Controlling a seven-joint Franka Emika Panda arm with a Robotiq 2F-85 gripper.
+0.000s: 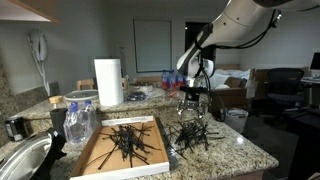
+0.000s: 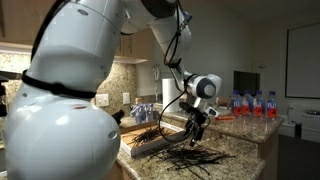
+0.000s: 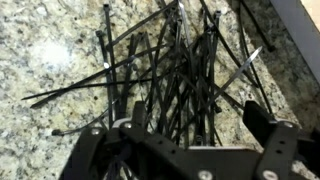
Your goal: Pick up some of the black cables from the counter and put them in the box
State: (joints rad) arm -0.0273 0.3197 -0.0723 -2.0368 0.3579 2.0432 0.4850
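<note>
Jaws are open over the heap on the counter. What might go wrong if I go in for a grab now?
1. The black cables are interlocked, so the open gripper may lift a big trailing clump rather than a few.
2. The heap lies near the edge of the counter, so dragged strands might slide off.
3. Dangling ends could catch on the wall of the box on the way over.

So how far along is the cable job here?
Done: some thin black cables lie in the shallow tan cardboard box. In hand: nothing, jaws open above the loose tangle on the speckled granite counter. Left: grasp and box more.
</note>
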